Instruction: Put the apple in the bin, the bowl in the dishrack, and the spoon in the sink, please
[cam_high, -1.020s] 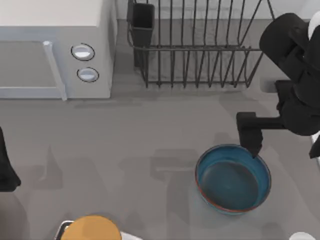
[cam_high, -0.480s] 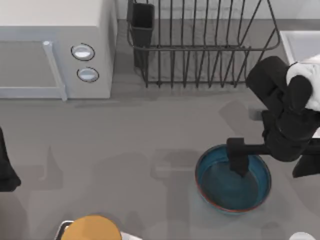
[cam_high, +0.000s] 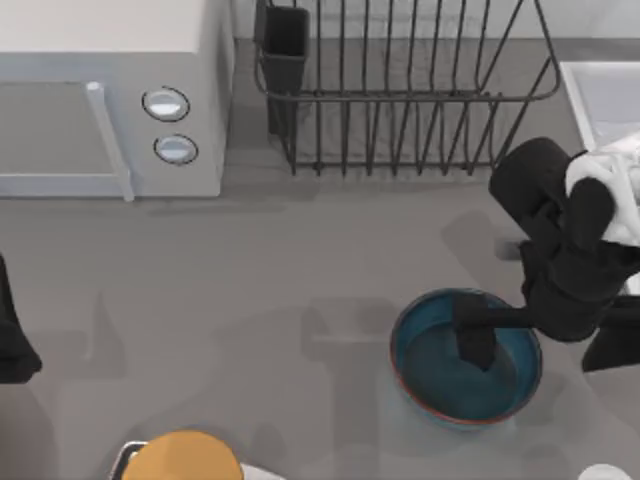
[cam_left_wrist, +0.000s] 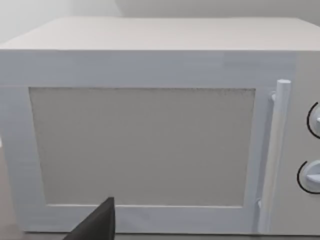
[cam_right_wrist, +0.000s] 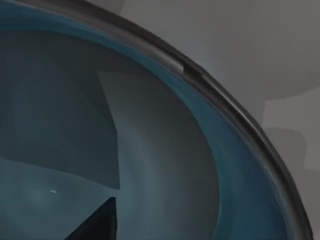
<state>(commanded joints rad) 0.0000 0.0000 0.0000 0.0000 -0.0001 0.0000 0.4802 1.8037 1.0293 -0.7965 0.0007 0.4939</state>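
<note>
1. Grey table (cam_high: 300, 260), seen from above: white microwave (cam_high: 110, 90) at the back left, dishrack (cam_high: 400, 100) at the back centre-right, sink (cam_high: 600, 100) corner at the right edge beside the rack.
2. Dishrack: bars upright, dark cutlery cup (cam_high: 285, 45) at its left corner. No items visible between the bars.
3. Bowl (cam_high: 465, 357) sits on the table at front right, in front of the rack and well apart from it. Blue inside, reddish rim. Nothing lying in it except the finger reaching in.
4. Orange-yellow round thing (cam_high: 185, 457) at the front edge, left of centre, partly cut off.
5. Right gripper (cam_high: 476, 340) is over the bowl; the arm comes in from the right edge and bends down toward the bowl's back part. One dark finger dips inside the rim. Can't tell if the fingers are spread or closed.
6. Right wrist view: bowl (cam_right_wrist: 150, 150) interior up close, rim curving across, one fingertip (cam_right_wrist: 97, 222) in front of the blue wall.
7. Left arm (cam_high: 12, 330) parked at the left edge. Left wrist view faces the microwave (cam_left_wrist: 150, 125) door; one fingertip (cam_left_wrist: 97, 222) visible.
</note>
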